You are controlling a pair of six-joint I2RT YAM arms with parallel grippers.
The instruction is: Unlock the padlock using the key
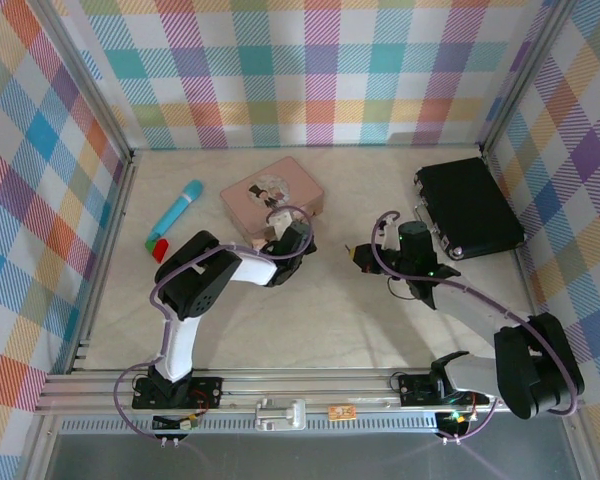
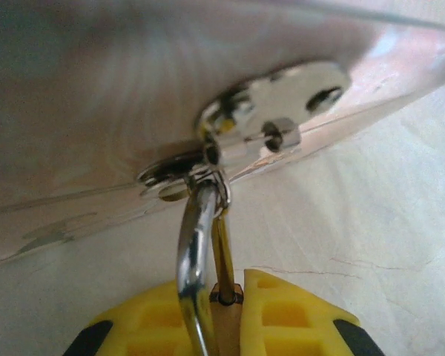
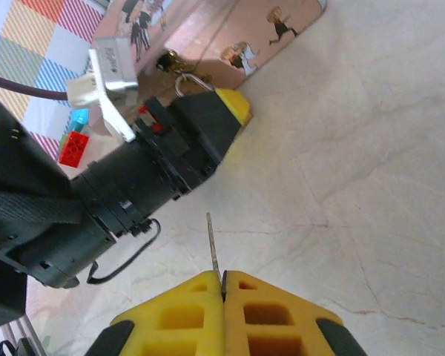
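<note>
The brass padlock (image 2: 227,326) hangs by its steel shackle (image 2: 195,245) from the clasp (image 2: 282,104) of the pink tin (image 1: 270,190). My left gripper (image 2: 222,297) is at the tin's front edge, and its yellow fingers (image 2: 282,319) are shut on the lock body from both sides. In the right wrist view the shackle (image 3: 189,81) shows just past the left gripper's yellow tip (image 3: 233,105). My right gripper (image 3: 224,278) is shut on the key (image 3: 213,245), a thin grey sliver that sticks out towards the left gripper. In the top view the right gripper (image 1: 358,255) is a short way right of the left gripper (image 1: 292,236).
A turquoise pen-like tube (image 1: 178,208) and a small red block (image 1: 160,250) lie left of the tin. A black case (image 1: 468,205) sits at the back right. Checked walls close in the table (image 1: 320,320) on three sides.
</note>
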